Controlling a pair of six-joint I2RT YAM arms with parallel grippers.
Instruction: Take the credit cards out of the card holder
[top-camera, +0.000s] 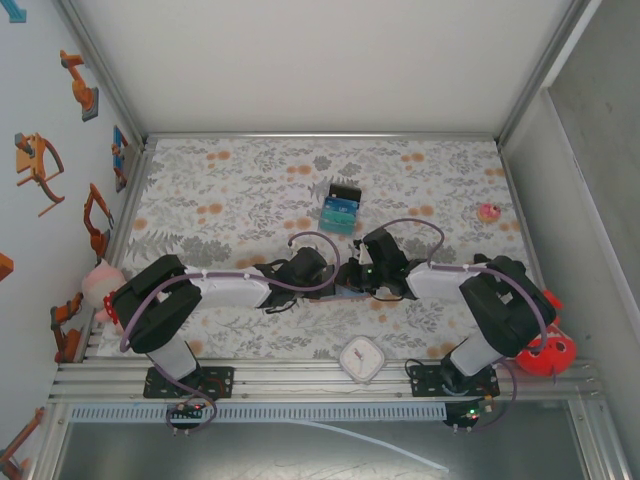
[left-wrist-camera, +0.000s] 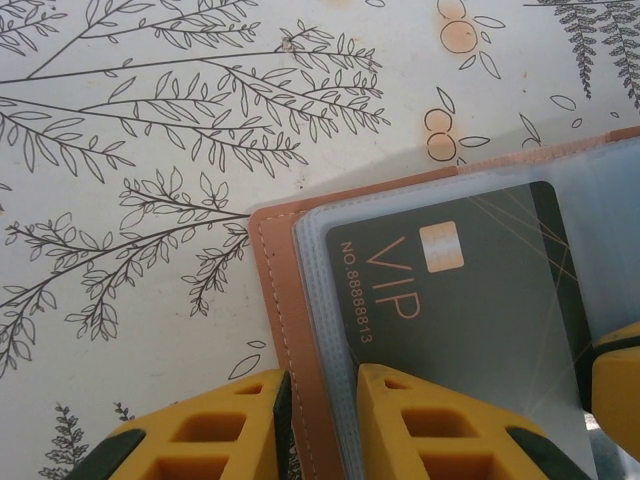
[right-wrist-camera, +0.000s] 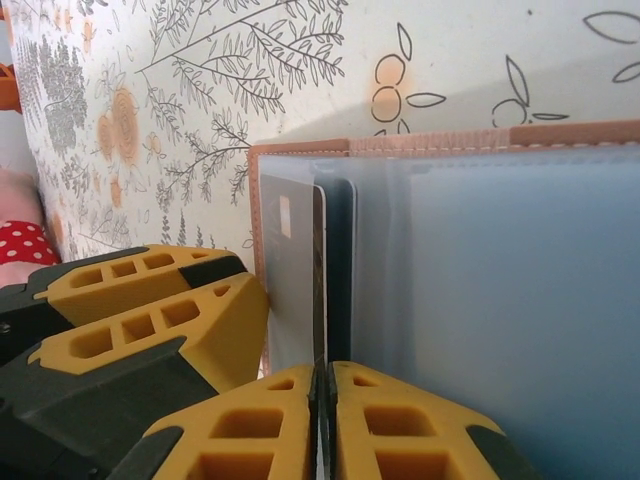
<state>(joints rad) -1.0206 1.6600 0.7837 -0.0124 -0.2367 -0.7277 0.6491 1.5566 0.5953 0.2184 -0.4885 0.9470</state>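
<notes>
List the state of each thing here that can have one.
card holder, open on the table
black card, inside the holder
loose cards, out, piled on the table
left gripper, astride the holder's brown edge, grip unclear
right gripper, closing on the edge of the black card

A white square object with rounded corners (top-camera: 360, 360) is seen at the near edge of the tabletop (top-camera: 230, 190), nearer the bases than the left gripper (top-camera: 338, 283) and right gripper (top-camera: 362, 280). A small pink round item (top-camera: 489, 212) is placed beyond and right of the right gripper, well apart. A red soft toy (top-camera: 548, 352) is lodged far to its right. A pink soft toy (top-camera: 100, 285) is found far left of the left gripper. The tabletop is printed with grey leaves and orange blossoms.
</notes>
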